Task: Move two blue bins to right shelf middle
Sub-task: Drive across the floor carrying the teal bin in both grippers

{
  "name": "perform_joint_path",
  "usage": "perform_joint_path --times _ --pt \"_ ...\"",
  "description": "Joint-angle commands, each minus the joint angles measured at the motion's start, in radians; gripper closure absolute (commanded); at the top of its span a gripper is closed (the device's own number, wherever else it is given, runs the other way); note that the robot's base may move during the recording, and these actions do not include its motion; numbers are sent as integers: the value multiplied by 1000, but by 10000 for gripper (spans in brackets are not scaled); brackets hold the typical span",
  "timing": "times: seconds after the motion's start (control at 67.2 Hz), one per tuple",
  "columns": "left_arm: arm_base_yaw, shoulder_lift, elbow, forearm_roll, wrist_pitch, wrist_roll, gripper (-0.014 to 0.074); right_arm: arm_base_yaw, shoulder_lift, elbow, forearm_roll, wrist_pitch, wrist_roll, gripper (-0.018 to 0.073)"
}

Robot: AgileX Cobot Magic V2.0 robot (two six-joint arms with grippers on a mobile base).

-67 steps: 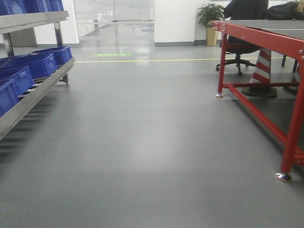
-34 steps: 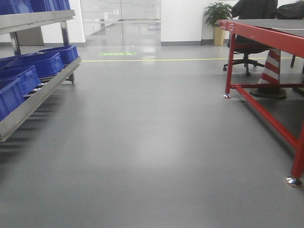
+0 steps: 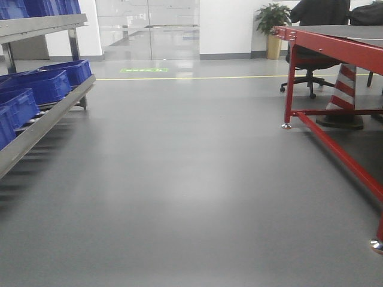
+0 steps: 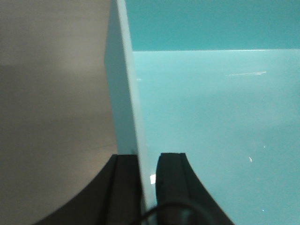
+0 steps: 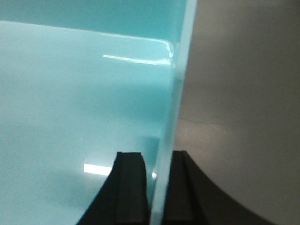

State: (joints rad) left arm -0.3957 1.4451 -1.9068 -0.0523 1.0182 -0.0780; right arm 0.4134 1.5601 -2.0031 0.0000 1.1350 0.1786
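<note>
One bin wall (image 4: 127,93) apiece sits clamped in left gripper (image 4: 147,158) and right gripper (image 5: 156,155).

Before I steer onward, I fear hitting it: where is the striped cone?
In the front view, the striped cone stands far right, behind the red table, beside the office chair.

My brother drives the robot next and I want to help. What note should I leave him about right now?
Left gripper: shut on the left wall of the bin.
Right gripper: shut on a right wall, seemingly the same bin.
More blue bins on the left shelf; floor ahead, red table at right.
Done: one bin gripped.
Left: take it to the right shelf's middle, not in view; first or second bin, can't tell.
</note>
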Motion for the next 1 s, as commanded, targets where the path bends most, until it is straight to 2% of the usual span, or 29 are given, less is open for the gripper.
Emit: perform_joint_path --times 0.0,0.983 --pt "2 -15 -11 -25 -48 15 707 -2 -8 -11 -23 -28 -21 711" --pt "2 -15 -11 -25 -48 15 707 -2 -8 -11 -23 -28 -21 711"
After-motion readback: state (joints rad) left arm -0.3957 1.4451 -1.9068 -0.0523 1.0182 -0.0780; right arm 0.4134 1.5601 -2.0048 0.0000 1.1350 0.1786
